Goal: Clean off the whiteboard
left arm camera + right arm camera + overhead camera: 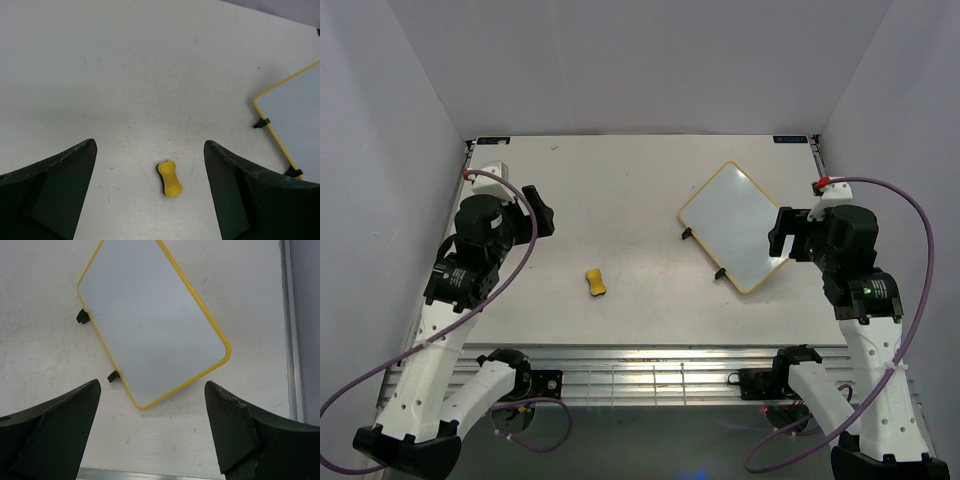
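as the whiteboard looks blank, right gripper hovers above it spread and empty; left gripper, likewise released, faces the eraser.

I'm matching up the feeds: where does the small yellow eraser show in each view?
Top external: the eraser lies left of centre, well apart from the whiteboard.
Left wrist: the eraser sits low in the picture, near the middle.
Right wrist: not in it.
Shared landmark: the whiteboard, at the right edge in the left wrist view and filling the upper middle in the right wrist view.
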`<state>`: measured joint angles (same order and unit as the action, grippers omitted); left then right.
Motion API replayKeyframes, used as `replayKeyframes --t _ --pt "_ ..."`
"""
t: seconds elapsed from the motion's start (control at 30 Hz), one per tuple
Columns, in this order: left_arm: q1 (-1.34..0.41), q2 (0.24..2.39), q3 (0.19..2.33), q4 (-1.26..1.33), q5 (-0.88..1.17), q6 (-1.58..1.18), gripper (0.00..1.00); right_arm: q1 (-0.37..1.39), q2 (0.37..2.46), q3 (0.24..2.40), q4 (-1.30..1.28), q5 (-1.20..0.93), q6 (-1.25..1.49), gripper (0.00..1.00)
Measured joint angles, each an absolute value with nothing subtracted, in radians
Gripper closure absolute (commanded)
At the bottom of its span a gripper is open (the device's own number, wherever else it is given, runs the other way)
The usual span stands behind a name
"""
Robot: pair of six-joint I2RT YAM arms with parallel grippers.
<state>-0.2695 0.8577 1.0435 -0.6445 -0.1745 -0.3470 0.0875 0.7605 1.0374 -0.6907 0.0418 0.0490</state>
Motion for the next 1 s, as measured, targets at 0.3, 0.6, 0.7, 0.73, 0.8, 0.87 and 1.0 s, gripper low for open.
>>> replayKeyframes --t 0.3,0.6,0.7,0.73,0.8,0.87,1.0 --pt "-0.270 0.745 1.147 -0.788 -0.154 -0.310 0.02 0.088 0.614 1.042 -0.855 -0.005 0.045 0.10" --pt "-0.270 0.610 1.158 -0.940 -0.127 -0.312 0.02 0.091 0.468 1.107 -0.950 -0.015 0.048 0.10" --pt "-0.270 0.589 1.174 -0.982 -0.127 -0.314 0.02 0.097 0.446 1.113 -0.988 -0.014 0.054 0.10" --pt "-0.270 0.583 1.181 -0.995 -0.130 -0.315 0.02 0.100 0.441 1.119 -1.002 -0.014 0.057 0.10" --pt "-0.270 0.572 1.191 -1.014 -0.141 -0.319 0.02 0.105 0.429 1.136 -1.021 -0.014 0.061 0.10" --pt "-0.270 0.562 1.192 -1.028 -0.153 -0.323 0.02 0.108 0.418 1.149 -1.028 -0.014 0.063 0.10" --pt "-0.270 0.556 1.192 -1.048 -0.173 -0.330 0.02 0.114 0.411 1.169 -1.045 0.007 0.065 0.10"
